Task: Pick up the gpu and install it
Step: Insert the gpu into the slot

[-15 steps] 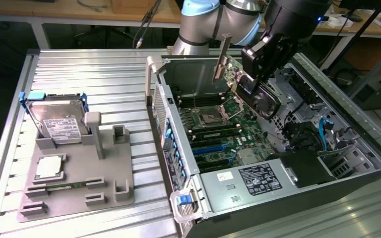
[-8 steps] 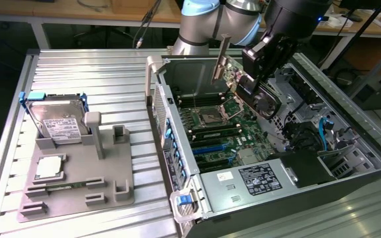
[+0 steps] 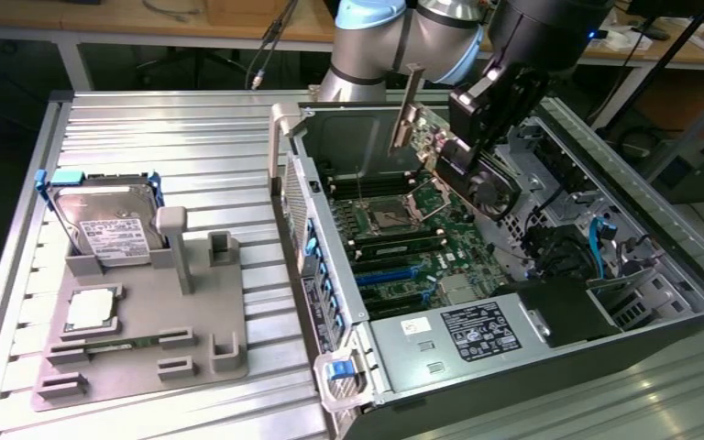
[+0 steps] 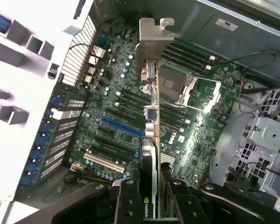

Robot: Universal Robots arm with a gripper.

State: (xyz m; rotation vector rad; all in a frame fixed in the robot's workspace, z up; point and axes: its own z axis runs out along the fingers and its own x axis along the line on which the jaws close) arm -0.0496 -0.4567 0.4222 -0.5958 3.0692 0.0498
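Wrist view: nearest the camera, the jaws were clamped on the gpu [image 4: 150, 144], which stood on edge between them, its silver bracket [image 4: 151, 42] farthest out, above the motherboard [image 4: 107, 116] inside the open case [image 4: 252, 28].

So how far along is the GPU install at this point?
Done: pickup. The gpu is clamped in the gripper.
In hand: it is held edge-down over the motherboard inside the open computer case.
Left: seating it. The card hangs clear of the board, not yet in any slot.
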